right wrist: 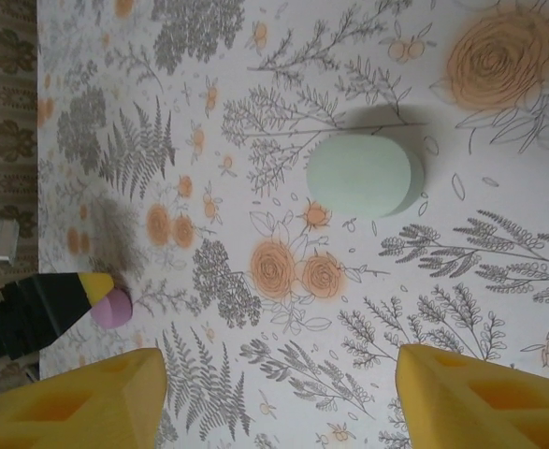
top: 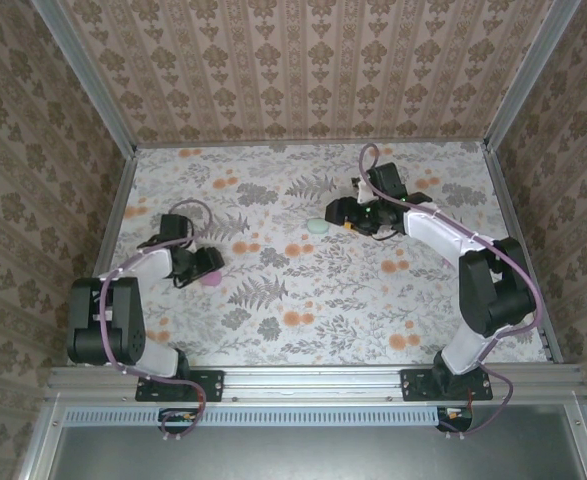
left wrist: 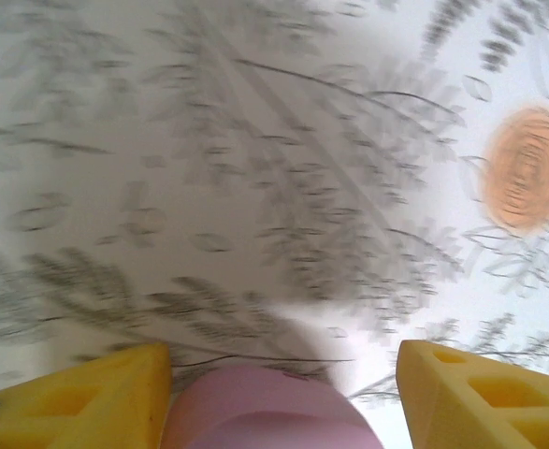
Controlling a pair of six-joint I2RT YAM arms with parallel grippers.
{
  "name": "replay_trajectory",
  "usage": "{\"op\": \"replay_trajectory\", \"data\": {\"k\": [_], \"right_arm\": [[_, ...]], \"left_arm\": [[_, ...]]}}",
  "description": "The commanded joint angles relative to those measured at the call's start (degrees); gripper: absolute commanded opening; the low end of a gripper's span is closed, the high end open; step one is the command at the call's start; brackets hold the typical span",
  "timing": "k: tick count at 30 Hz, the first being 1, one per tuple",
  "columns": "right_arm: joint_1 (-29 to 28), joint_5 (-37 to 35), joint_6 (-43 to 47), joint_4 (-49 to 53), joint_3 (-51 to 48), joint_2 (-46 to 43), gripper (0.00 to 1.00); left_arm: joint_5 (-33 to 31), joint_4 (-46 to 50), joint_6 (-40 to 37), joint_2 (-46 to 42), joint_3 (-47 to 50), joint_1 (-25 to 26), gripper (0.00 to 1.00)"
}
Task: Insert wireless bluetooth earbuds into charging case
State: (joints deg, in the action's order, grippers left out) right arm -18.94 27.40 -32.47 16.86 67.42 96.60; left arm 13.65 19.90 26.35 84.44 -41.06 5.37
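Noted left gripper (left wrist: 281,355) low over the surface (top: 303,300), jaws part-spread, w/ a pink piece (left wrist: 255,412) sitting btwn the yellow fingers (left wrist: 484,393). Close against one finger, touching or just beside, cannot tell which; clear gap to the other. Not judged a firm hold as yet.

Noted right gripper (right wrist: 281,360) wide, nothing btwn its fingers, hovering above the surface. Found green case (right wrist: 363,176) lying flat ahead of it, a little off ctr toward one finger. Per top view, well apart from the pink piece.

Key relation: green case straight ahead of right gripper, right arm by far the nearer; pink piece away on the other side, under left arm. Judged long axis of case as running crosswise, approx parallel to the line btwn the right fingers. Prob. calls for either a wide grip along that axis or a wrist turn to take the short side. Judgement only.

Limits of view: left wrist picture blurred; pink piece cut off by lower edge, so unable to say whether earbud or second small case. Unable to make out a lid seam on green case; looks a closed dome, open or shut not confirmed
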Motion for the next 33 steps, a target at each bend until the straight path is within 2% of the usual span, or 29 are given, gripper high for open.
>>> {"op": "replay_trajectory", "data": {"k": [1, 7, 15, 19, 24, 29, 33], "right_arm": [[-3.3, 0.37, 3.83, -1.72, -2.33, -1.52, 0.67], [-11.55, -7.05, 8.87, -10.36, -7.82, -1.68, 0.65], [-27.6, -21.02, 23.03, -31.37, -16.27, 0.59, 0.65], [-33.75, -26.58, 29.99, -36.11, -13.77, 6.16, 0.67], [-38.97, -31.48, 33.44, -36.69, -5.75, 15.41, 0.74], [-39.95, -34.07, 34.23, -38.35, -0.15, 22.31, 0.77], [-39.95, -33.47, 36.43, -36.78, 3.57, 26.01, 0.76]], "left_arm": [[2.84, -1.33, 0.07, 1.72, -2.46, 3.6, 0.64], [5.18, -2.8, 5.69, 2.0, -2.83, 7.54, 0.58], [7.08, -3.63, 8.87, -3.71, -0.15, 7.17, 0.56], [7.74, -3.23, 8.69, -6.27, -0.25, 3.82, 0.56], [8.29, -2.02, 6.89, -10.21, -0.07, -2.74, 0.57], [9.53, -1.21, 4.73, -13.91, 0.23, -8.0, 0.58], [10.86, -1.26, 3.82, -16.26, 1.05, -11.44, 0.59]]}}
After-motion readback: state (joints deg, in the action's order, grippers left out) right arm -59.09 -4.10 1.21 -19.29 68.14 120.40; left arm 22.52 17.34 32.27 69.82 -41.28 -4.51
